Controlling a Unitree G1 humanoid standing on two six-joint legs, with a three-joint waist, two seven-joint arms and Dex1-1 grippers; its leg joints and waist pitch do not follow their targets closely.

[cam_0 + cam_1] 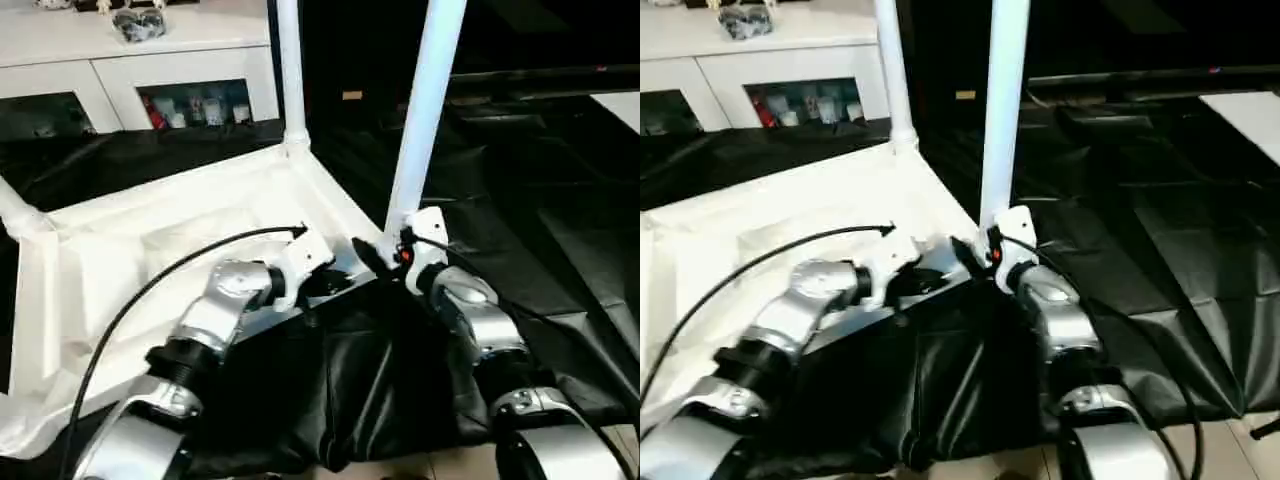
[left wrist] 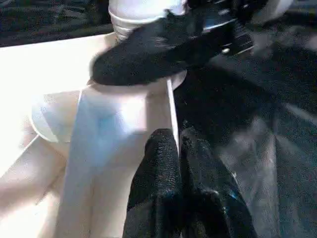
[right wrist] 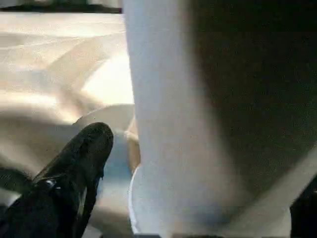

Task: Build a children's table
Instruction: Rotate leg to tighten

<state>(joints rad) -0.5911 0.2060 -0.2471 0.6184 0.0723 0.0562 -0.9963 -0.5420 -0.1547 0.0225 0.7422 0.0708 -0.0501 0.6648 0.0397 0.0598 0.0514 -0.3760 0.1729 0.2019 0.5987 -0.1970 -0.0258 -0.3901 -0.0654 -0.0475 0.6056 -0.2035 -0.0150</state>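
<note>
The children's table lies upside down: its white tabletop (image 1: 200,215) shows its underside. One white leg (image 1: 290,70) stands in the far right corner socket, and another leg (image 1: 425,100) stands in the near right socket (image 2: 133,99). A third leg (image 1: 15,215) shows at the left edge. My right gripper (image 3: 198,173) is open around the base of the near right leg, one finger (image 3: 79,158) on each side and apart from it. My left gripper (image 2: 179,148) is shut, with its fingertips at the tabletop's thin edge wall just beside that socket.
A white cabinet (image 1: 130,60) with glass doors stands behind the tabletop. Black sheeting (image 1: 520,230) covers the floor to the right and in front. A black cable (image 1: 150,290) loops over my left forearm. A white surface (image 1: 620,105) shows at the far right.
</note>
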